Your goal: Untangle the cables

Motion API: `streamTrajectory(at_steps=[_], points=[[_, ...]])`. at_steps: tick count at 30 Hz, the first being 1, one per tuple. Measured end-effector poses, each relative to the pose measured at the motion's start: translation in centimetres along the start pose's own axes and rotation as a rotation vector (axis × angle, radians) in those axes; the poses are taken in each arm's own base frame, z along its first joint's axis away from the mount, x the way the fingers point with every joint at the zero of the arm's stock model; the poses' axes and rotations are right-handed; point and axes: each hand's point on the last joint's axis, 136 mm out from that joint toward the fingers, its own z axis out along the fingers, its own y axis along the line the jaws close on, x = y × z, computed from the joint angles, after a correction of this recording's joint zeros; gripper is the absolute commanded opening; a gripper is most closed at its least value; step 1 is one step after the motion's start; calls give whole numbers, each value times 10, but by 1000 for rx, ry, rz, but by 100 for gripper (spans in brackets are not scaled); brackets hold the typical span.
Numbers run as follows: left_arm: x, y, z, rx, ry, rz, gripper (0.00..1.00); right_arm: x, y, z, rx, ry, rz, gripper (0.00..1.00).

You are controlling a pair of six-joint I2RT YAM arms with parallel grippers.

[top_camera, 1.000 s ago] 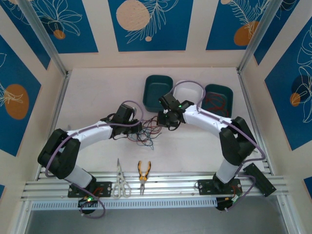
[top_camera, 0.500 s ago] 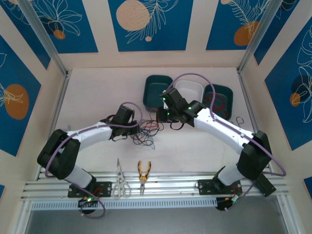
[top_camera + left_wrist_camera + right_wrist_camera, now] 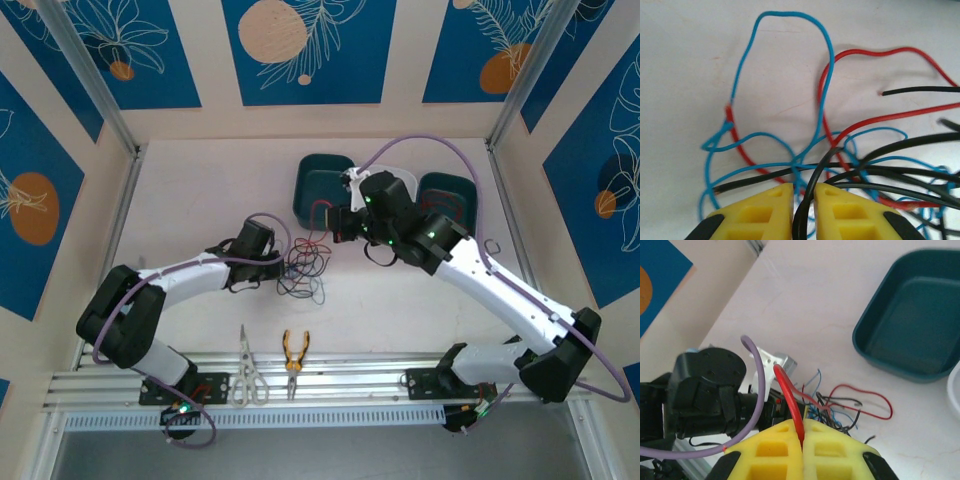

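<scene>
We see the cables [image 3: 303, 268] lying in a loose tangle of red, blue and black on the surface [image 3: 200, 200]. They sit near its middle, between the two arms and just in front of the left teal bin [image 3: 315, 170].

The left tool [image 3: 804, 192] is low at the tangle's left edge. In the left wrist view its yellow fingers [image 3: 755, 215] stand almost together, with a narrow slit between them. A black cable [image 3: 800, 212] runs down through that slit, but we cannot tell whether it is pinched. Beyond the tips, blue and red loops spread flat on the surface, crossed by more black strands.

The right tool [image 3: 802, 427] is closed. Its yellow fingers [image 3: 840, 450] press together on a red cable [image 3: 786, 387], which comes out between the tips and arcs forward. In the right wrist view this tool hangs above the tangle, and the left arm's black wrist [image 3: 705, 385] sits just beside the wires.

Scissors [image 3: 245, 375] and pliers [image 3: 293, 352] lie by the front rail, well apart from the tangle.
</scene>
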Motion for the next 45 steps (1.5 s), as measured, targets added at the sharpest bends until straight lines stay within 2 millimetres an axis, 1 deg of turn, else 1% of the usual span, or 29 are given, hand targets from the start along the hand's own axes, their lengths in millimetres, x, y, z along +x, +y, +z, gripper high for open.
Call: streamTrajectory(at_steps=[5, 12, 18, 22, 24, 27, 29, 34, 35, 39, 40, 43, 45], points=[[1, 1, 1, 1, -1, -6, 19, -27, 8, -22, -9, -90, -46, 0], [2, 1, 3, 3, -3, -18, 18, -46, 15, -40, -22, -153, -101, 0], [3, 2, 3, 2, -3, -26, 19, -77, 30, -65, -47, -237, -149, 0], [4, 4, 3, 1, -3, -28, 22, -95, 37, -81, -50, -284, -179, 0], [4, 4, 2, 1, -4, -29, 24, -102, 37, -85, -36, -297, -187, 0], [2, 5, -1, 3, -15, -36, 30, -109, 33, -85, 5, -303, -201, 0], [0, 4, -4, 5, -26, -40, 36, -112, 30, -84, 35, -300, -210, 0], [-9, 1, -16, 16, -68, -50, 65, -123, 13, -84, 138, -305, -216, 0], [-11, 1, -19, 18, -77, -54, 69, -127, 8, -85, 160, -313, -215, 0], [-18, 0, -34, 21, -114, -54, 96, -140, -22, -90, 267, -332, -192, 0], [-20, 0, -37, 20, -126, -54, 100, -143, -29, -91, 289, -335, -185, 0], [-26, 3, -49, 4, -164, -54, 100, -150, -57, -95, 364, -342, -153, 0], [-29, 6, -56, -13, -187, -58, 100, -155, -79, -100, 418, -348, -121, 0]])
